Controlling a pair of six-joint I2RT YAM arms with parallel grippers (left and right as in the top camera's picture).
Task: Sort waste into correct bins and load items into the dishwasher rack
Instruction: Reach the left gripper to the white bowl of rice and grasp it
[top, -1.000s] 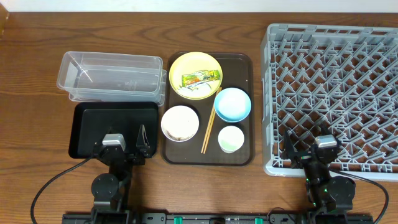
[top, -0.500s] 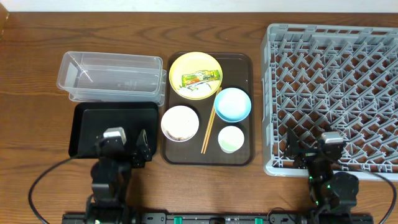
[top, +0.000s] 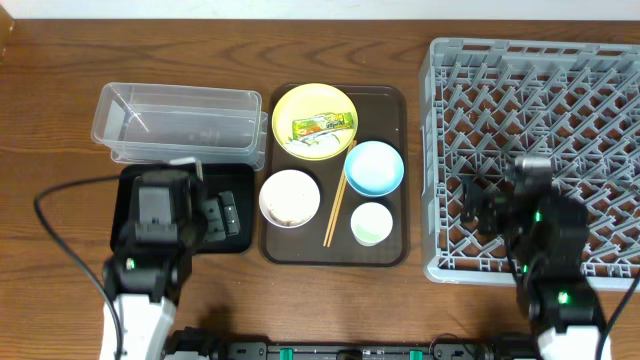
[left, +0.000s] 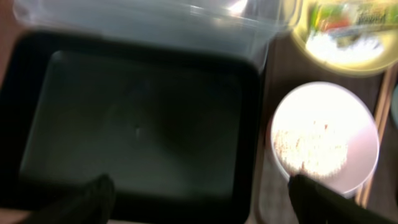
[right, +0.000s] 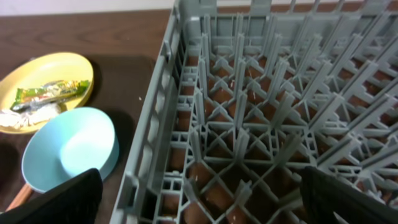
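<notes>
My left gripper (top: 216, 214) is open and empty above the black tray (top: 140, 195); in the left wrist view (left: 205, 208) its fingers straddle the tray's right edge. The clear tub (top: 178, 122) lies behind it. The white bowl (top: 290, 197) holds rice grains (left: 311, 148). The yellow plate (top: 315, 120) carries the green-and-yellow wrapper (top: 324, 124) and some white grains (right: 18, 118). The blue bowl (top: 373, 167), green cup (top: 371, 223) and chopsticks (top: 334, 208) lie beside them. My right gripper (top: 482, 206) is open and empty over the grey rack's (top: 600, 60) left front part (right: 208, 202).
The dishes sit on a brown serving tray (top: 390, 100) between the bins and the rack. The rack's left wall (right: 155, 118) stands between my right gripper and the blue bowl (right: 68, 149). Cables trail from both arms near the table's front edge.
The right gripper has moved a little away from the front edge. The left gripper still hangs over the black tray, the right over the rack's front left part. No object moved.
</notes>
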